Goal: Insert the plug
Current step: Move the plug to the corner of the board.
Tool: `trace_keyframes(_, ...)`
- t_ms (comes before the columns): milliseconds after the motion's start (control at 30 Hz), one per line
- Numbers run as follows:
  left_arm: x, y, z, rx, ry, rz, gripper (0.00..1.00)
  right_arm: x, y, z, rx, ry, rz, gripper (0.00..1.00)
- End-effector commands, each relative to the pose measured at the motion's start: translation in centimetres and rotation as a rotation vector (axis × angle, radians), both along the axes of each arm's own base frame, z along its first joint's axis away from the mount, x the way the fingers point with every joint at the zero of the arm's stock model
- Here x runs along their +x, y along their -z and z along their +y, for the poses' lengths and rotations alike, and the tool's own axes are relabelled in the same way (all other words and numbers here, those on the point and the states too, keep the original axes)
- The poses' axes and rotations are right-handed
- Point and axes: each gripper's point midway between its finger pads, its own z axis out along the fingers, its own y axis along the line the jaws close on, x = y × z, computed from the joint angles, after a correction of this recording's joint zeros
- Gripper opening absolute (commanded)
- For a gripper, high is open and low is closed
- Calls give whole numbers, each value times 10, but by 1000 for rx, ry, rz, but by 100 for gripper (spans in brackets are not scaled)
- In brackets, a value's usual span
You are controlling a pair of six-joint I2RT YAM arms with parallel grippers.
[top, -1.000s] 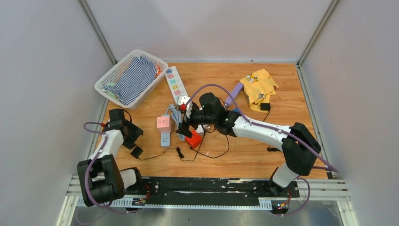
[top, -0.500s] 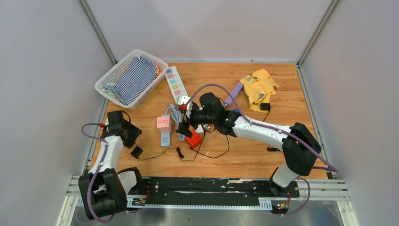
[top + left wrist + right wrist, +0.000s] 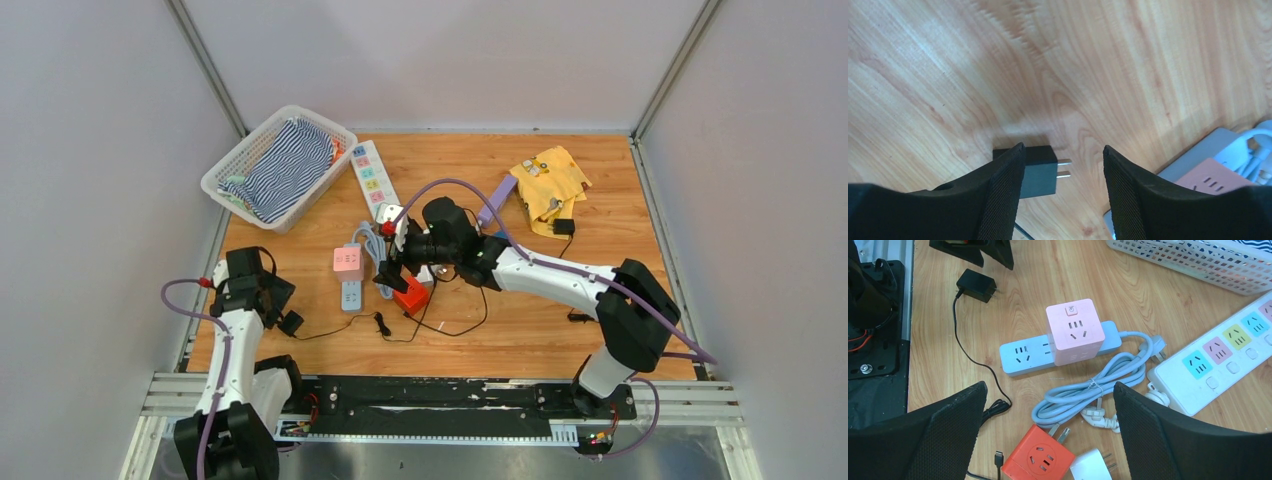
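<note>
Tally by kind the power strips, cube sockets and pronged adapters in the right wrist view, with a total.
Power strips: 2 (blue strip, white strip)
Cube sockets: 2 (pink cube, red cube)
Pronged adapters: 2 (black adapter, white adapter)
Total: 6

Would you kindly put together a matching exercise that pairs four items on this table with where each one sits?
Things:
1. black plug adapter
2. pink cube socket
3. striped cloth
4. red cube socket

Places:
A. inside the white basket
B. sitting on the blue power strip
C. lying on the table below the open left pincer
D. beside the coiled cable, near the open right pincer

Pairs: 1-C, 2-B, 3-A, 4-D.
</note>
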Motion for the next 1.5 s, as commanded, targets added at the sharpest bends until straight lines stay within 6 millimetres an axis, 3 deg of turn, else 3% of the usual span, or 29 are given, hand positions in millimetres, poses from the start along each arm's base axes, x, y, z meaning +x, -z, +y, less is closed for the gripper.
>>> trace_keyframes(0, -15, 15, -4, -25, -19, 57, 60, -3, -1, 8, 10, -14, -2, 96)
trace_keyframes(333, -29, 30, -7, -50, -44, 129, 58, -2, 5, 9, -8, -13, 2, 95)
trace_keyframes(633, -35, 40, -23, -130, -38, 128, 42, -3, 4, 7, -16, -13, -4, 95)
trace_keyframes(933, -31, 34, -47, -248, -24, 11, 31, -4, -1, 9, 9, 6, 7, 94)
trace_keyframes(1100, -35, 33, -57, -294, -11, -8, 34, 17, 2, 8, -42, 155, 18, 93)
trace_keyframes(1167, -34, 33, -59, -301, -5, -16, 36, 16, 3, 10, -51, 160, 27, 90)
trace_keyframes(1367, -15, 0, -36, -162, 16, -97, 38, 11, 10, 19, -106, 203, 29, 83)
trace_keyframes(1467, 2, -27, -19, -48, 67, -135, 44, -5, 20, 31, -128, 144, 46, 78)
